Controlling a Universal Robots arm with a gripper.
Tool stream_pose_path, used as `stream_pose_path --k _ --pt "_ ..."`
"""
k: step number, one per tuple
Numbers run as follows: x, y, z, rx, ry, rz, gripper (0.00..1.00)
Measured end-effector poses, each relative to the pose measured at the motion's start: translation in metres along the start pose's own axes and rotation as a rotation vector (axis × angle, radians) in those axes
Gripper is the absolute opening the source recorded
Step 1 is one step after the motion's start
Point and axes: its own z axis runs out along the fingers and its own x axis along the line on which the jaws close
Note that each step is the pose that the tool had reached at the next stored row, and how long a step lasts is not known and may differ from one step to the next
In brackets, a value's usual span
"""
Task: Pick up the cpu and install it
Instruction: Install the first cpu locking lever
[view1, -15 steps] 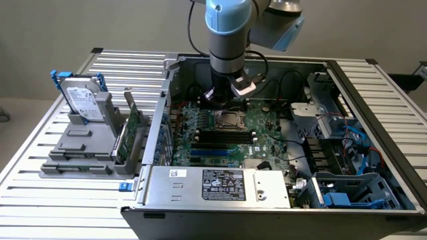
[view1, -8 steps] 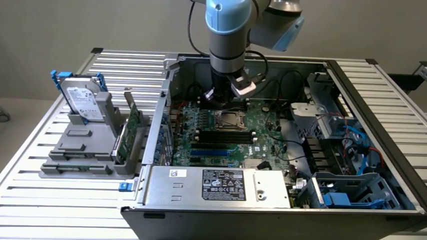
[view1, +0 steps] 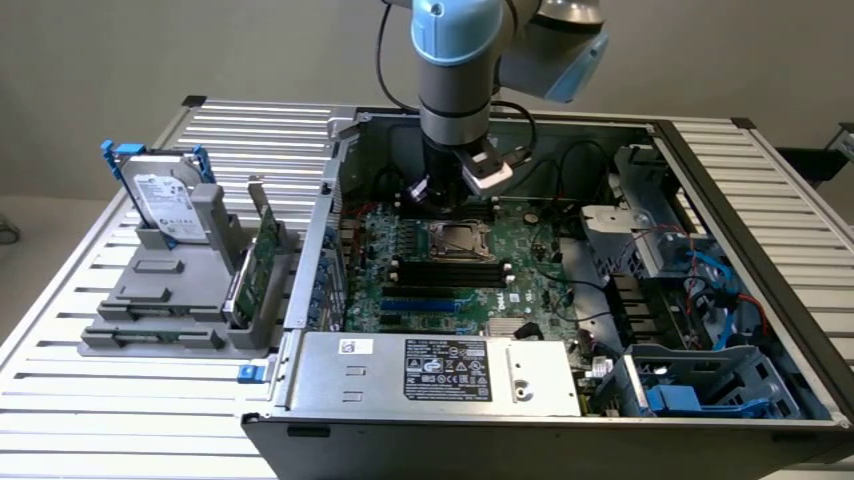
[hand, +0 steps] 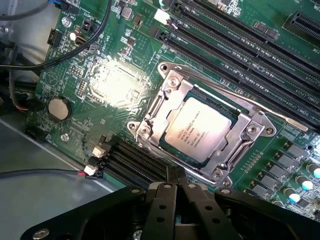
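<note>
Tool pinched shut and empty, just beside the socket where the cpu lies.
Chip sits flat inside the metal frame on the motherboard, apart from the fingertips. Any contact here, I judge, should be straight down and gentle, avoiding the frame's edges.

A silvery table of ribbed aluminium slats is carrying an open dark-grey metal computer case, lying across the centre and right of the frame, while a grey plastic stepped rack is sitting beside it at middle left
</note>
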Motion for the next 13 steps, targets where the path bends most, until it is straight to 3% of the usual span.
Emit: stream_pose_path --k 6,13 --pt "0.0007 -0.0011 0.0005 -0.0104 -0.0056 -0.001 0.11" --pt "0.0022 -0.0024 -0.0057 -0.01 -0.007 -0.002 0.11"
